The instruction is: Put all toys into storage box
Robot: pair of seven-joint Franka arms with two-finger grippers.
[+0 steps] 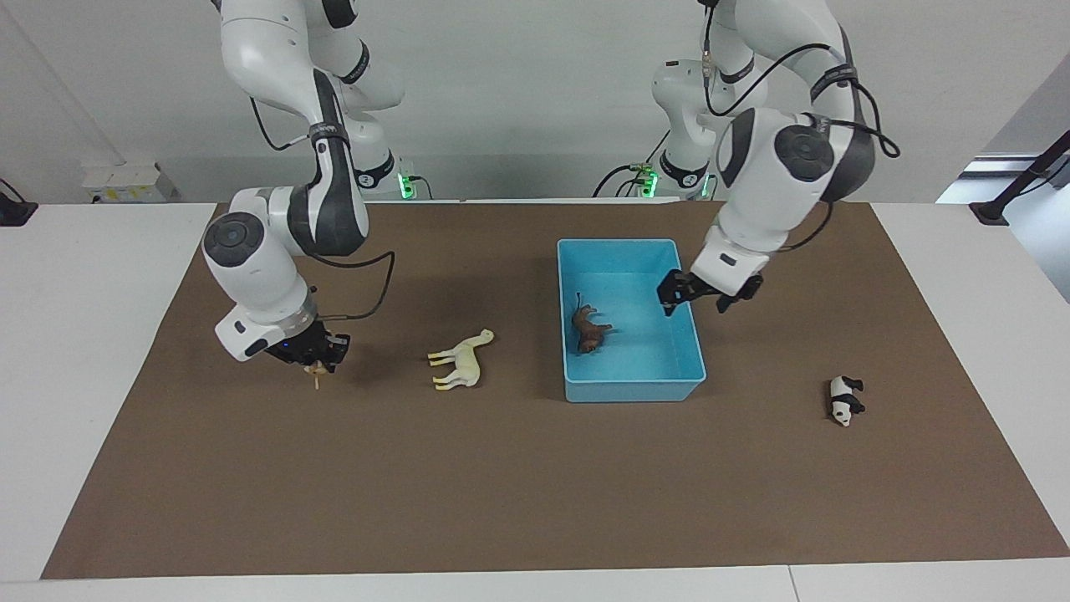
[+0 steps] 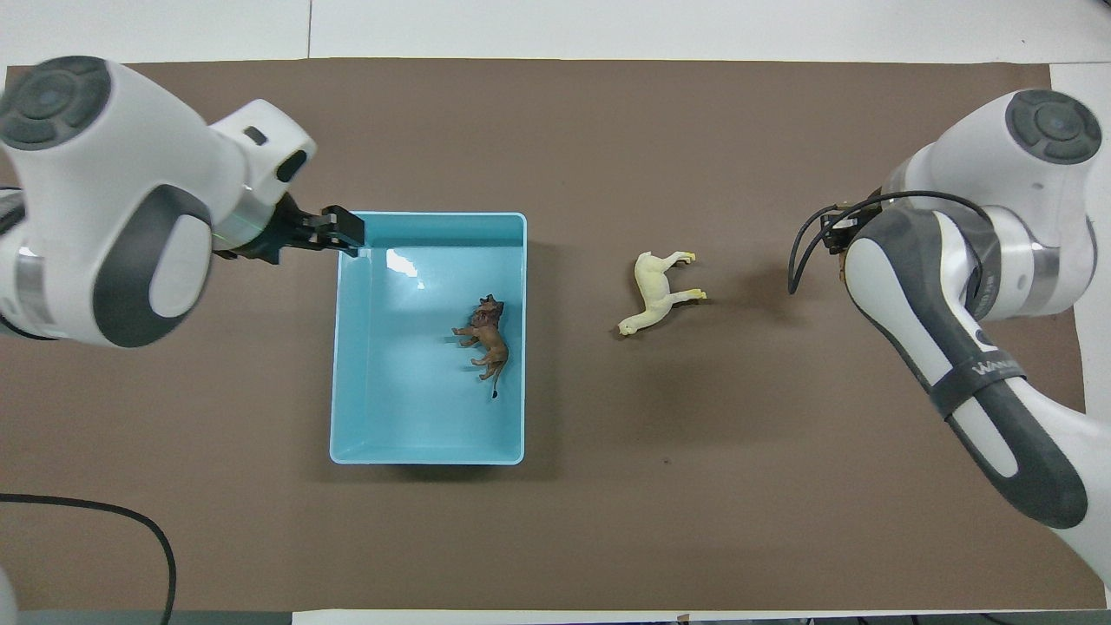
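The light blue storage box point(image 1: 644, 284) stands on the brown mat and also shows in the overhead view point(image 2: 399, 382). The brown animal point(image 1: 590, 329) lies inside it point(image 2: 486, 338). My left gripper point(image 1: 700, 297) is open and empty over the box's wall at the left arm's end point(image 2: 347, 234). The cream-white horse point(image 1: 461, 361) point(image 2: 657, 291) lies on its side on the mat beside the box. My right gripper point(image 1: 318, 358) is shut on the orange tiger point(image 1: 316, 374), low over the mat. The panda point(image 1: 846, 400) lies on the mat toward the left arm's end; in the overhead view my left arm hides it.
The brown mat point(image 1: 535, 485) covers most of the white table. A black cable point(image 2: 130, 529) hangs from the left arm above the mat. A black clamp point(image 1: 991, 213) stands at the table's edge at the left arm's end.
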